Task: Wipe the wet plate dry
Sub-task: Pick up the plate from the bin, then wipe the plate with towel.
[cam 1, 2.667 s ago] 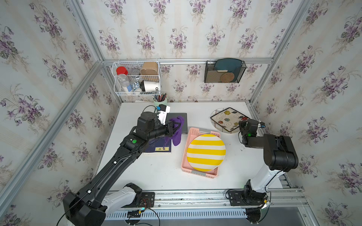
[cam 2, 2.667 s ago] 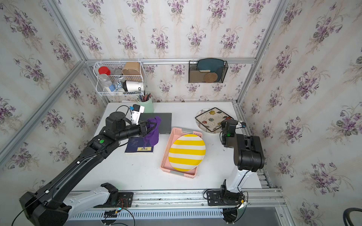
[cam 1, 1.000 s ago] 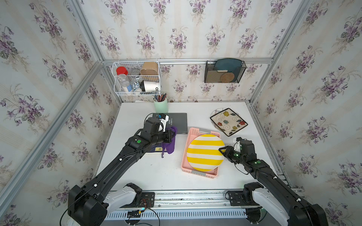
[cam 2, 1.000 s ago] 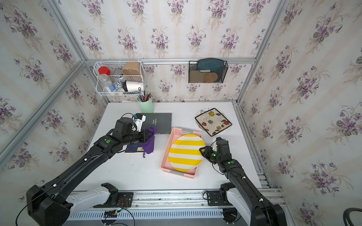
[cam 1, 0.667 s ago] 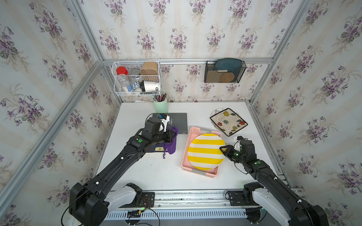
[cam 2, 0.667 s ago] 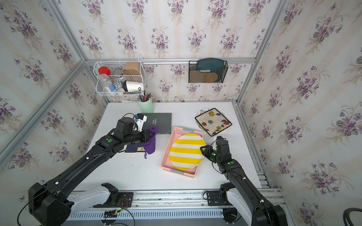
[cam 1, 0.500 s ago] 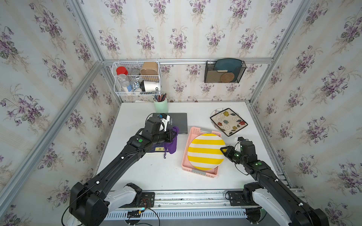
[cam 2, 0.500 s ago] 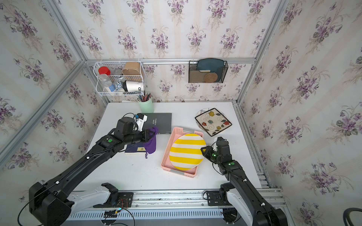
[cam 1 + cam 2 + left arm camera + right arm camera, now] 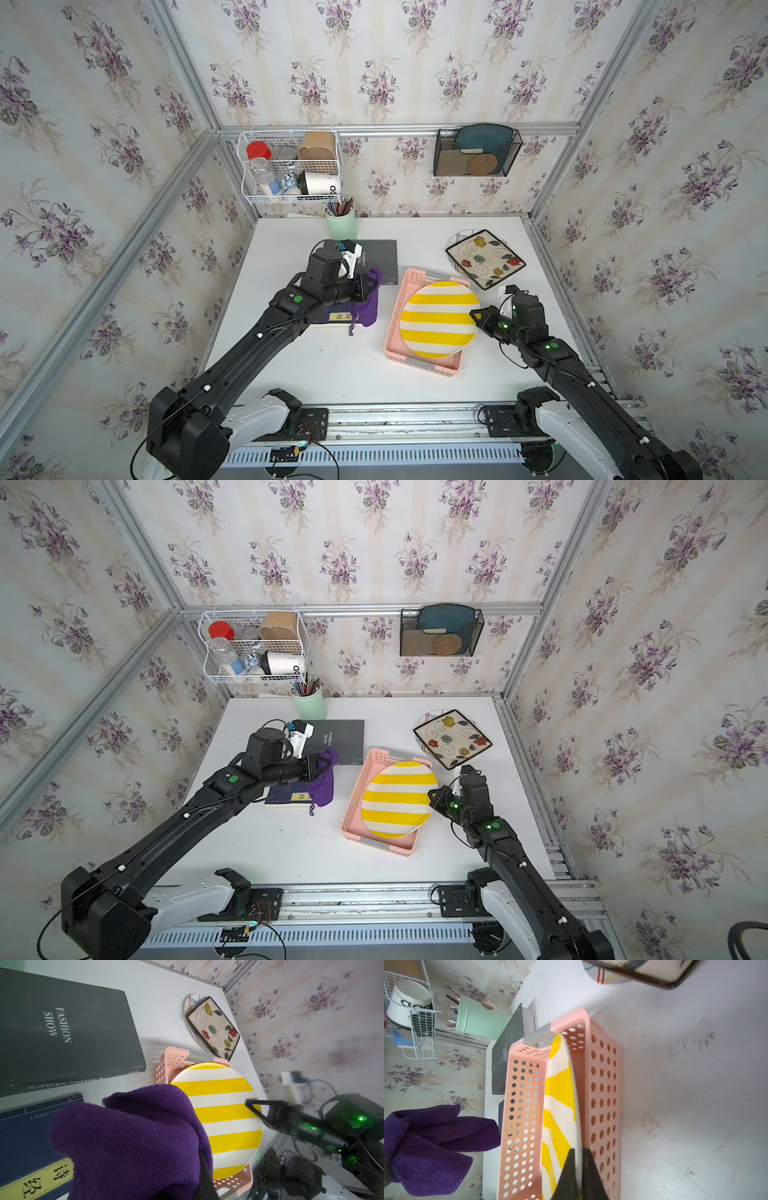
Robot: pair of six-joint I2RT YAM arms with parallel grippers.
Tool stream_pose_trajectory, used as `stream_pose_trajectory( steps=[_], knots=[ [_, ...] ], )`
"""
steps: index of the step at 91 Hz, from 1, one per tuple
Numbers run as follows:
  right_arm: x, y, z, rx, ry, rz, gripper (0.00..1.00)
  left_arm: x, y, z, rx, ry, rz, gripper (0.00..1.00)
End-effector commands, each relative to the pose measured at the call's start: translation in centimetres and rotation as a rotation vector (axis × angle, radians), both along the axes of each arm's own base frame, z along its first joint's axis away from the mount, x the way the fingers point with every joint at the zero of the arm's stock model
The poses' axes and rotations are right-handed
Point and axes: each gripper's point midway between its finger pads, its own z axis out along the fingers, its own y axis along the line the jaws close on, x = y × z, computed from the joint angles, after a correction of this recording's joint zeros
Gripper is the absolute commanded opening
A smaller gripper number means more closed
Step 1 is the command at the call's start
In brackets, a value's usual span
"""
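Observation:
A yellow-and-white striped plate (image 9: 438, 320) (image 9: 397, 800) (image 9: 560, 1105) rests tilted in a pink perforated basket (image 9: 428, 368) (image 9: 353, 804) at mid-table. My right gripper (image 9: 476, 313) (image 9: 434, 796) (image 9: 576, 1153) is shut on the plate's right rim, one finger on each face. Left of the basket, my left gripper (image 9: 368, 289) (image 9: 324, 766) is shut on a purple cloth (image 9: 365, 309) (image 9: 128, 1142) that hangs over the books. In the left wrist view the cloth hides the jaws except one finger (image 9: 204, 1176).
A square floral dish (image 9: 484, 259) lies on a round plate at the back right. A black book (image 9: 380, 259) and a blue book (image 9: 332, 318) lie left of the basket. A green pencil cup (image 9: 341, 224) stands at the back. A wire basket (image 9: 291, 166) and mesh rack (image 9: 476, 151) hang on the wall.
My right arm came from the floral dish to the striped plate, and its jaws closed on the rim. The left gripper lowered the cloth earlier and has since hardly moved.

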Motion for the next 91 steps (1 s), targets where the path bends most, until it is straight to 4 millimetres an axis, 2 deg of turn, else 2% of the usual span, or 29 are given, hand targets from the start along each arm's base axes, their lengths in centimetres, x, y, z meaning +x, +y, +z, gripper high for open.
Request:
stream_pose_trajectory(
  steps=[1, 8, 17, 25, 30, 44, 54, 60, 66, 80, 86, 91],
  knots=[
    [1.1, 0.0, 4.1, 0.039, -0.123, -0.025, 0.0, -0.3, -1.6, 2.9, -0.075, -0.085, -0.072, 0.0],
    [1.4, 0.1, 6.0, 0.072, -0.18, -0.029, 0.0, -0.7, -2.5, 3.8, -0.086, -0.113, -0.104, 0.0],
    [1.5, 1.2, 7.4, 0.142, -0.213, 0.005, 0.0, -1.5, -4.1, 4.4, -0.102, -0.136, -0.17, 0.0],
    [1.5, 2.3, 9.1, 0.203, -0.266, 0.035, 0.0, -1.9, -5.8, 4.1, -0.064, -0.14, -0.214, 0.0],
    [1.5, 2.9, 10.6, 0.234, -0.314, 0.046, 0.0, -1.9, -6.6, 3.0, 0.001, -0.13, -0.213, 0.0],
    [1.6, 3.2, 14.4, 0.351, -0.409, 0.022, 0.0, -0.6, -5.8, -2.3, 0.216, -0.021, -0.128, 0.0],
    [1.9, 3.3, 16.8, 0.428, -0.445, 0.007, 0.0, -1.5, -6.5, -4.4, 0.227, 0.049, -0.179, 0.0],
    [1.9, 3.4, 17.9, 0.456, -0.466, 0.009, 0.0, -2.7, -8.0, -4.1, 0.16, 0.056, -0.26, 0.0],
    [2.0, 3.7, 18.8, 0.469, -0.485, 0.016, 0.0, -4.3, -10.3, -2.4, 0.045, 0.04, -0.366, 0.0],
    [1.6, 6.5, 20.4, 0.521, -0.5, 0.077, 0.0, -7.3, -16.6, -0.5, -0.067, 0.035, -0.567, 0.0],
    [1.6, 7.2, 21.0, 0.53, -0.509, 0.089, 0.0, -7.7, -18.1, -0.8, -0.054, 0.048, -0.575, 0.0],
    [1.6, 7.1, 21.4, 0.542, -0.515, 0.075, 0.0, -6.7, -17.9, -1.2, -0.049, 0.065, -0.515, 0.0]
  ],
)
